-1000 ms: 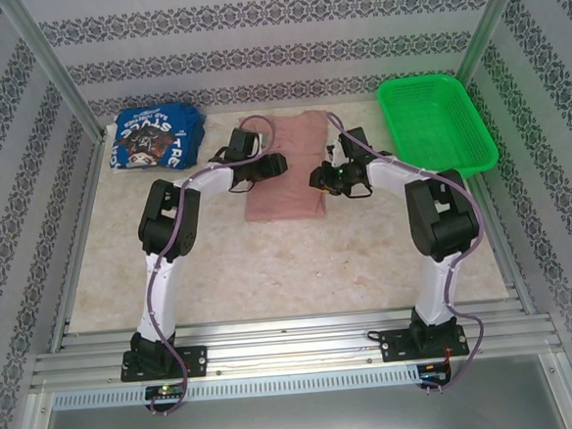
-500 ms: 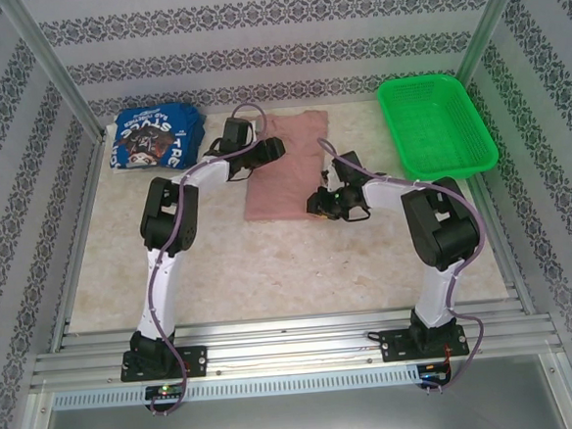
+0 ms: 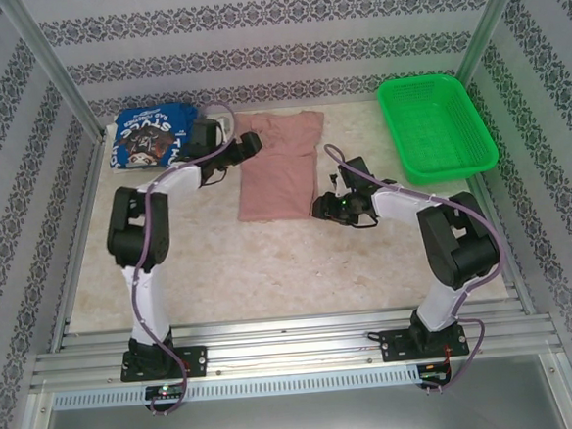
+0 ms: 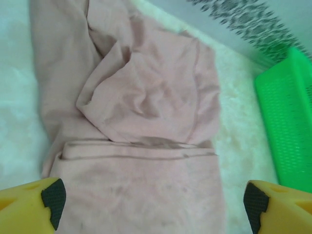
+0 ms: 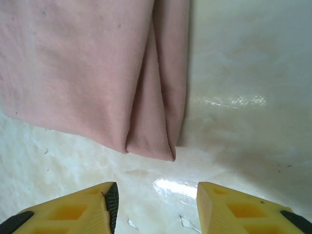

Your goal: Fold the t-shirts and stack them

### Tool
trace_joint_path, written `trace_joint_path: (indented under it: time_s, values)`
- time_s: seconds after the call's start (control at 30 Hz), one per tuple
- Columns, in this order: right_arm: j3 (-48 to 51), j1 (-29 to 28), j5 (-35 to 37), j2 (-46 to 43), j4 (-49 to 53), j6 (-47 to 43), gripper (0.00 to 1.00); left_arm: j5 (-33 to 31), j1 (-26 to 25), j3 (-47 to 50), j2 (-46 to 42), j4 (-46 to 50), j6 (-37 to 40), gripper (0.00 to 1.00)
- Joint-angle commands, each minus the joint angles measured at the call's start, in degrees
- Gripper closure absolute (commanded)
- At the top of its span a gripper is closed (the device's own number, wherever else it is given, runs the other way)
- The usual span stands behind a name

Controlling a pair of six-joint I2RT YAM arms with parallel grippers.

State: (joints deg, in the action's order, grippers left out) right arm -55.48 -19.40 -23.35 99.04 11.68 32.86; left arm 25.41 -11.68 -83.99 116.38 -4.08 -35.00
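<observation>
Right, starting at the far left corner of the table (image 3: pixel 299 263): the blue t-shirt (image 3: pixel 151 137) lies folded with its white lettering facing up, well clear of both grippers' jaws. The left arm's wrist passes just beside its right edge.

Next along, the left gripper (image 3: pixel 247 144) hovers at the upper left edge of the pink t-shirt (image 3: pixel 278 171). From the left wrist camera its jaws stand wide apart at the two bottom corners, released and gripping nothing. The pink cloth spreads out ahead of them and beneath them. There's a flat folded band nearest the gripper, and beyond it a loose, rumpled flap lies doubled back on itself.

At centre, the pink t-shirt lies as a long strip running from the back of the table toward the arms. It's neat at the near end and creased at the far end.

Over to the right gripper (image 3: pixel 320 210), sitting just off the shirt's near right corner. In the right wrist view its jaws are parted with bare table between them, holding nothing. The folded corner of the pink cloth lies just ahead and a little to the left, apart from both tips.

Far right, the green mesh basket (image 3: pixel 437 125) sits at the table's back corner, well apart from the shirts.
</observation>
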Motion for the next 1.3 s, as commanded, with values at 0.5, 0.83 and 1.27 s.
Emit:
trace_joint_path:
  time_s: [0.5,0.83,1.27]
  values:
    - [-2.5,-0.9,-5.9,11.0,-16.1,7.8,0.46,9.6,-1.3,31.1,-10.9,-7.5,-3.3,0.11]
    - [-6.1,-2.1,-7.6,11.7,-15.2,8.0,0.46,8.6,-2.7,34.9,-14.4,-1.6,-4.3,0.19]
    - [-12.8,-3.7,-7.5,15.5,-11.3,6.8,0.53,7.6,-3.7,32.4,-10.3,0.5,-2.0,0.57]
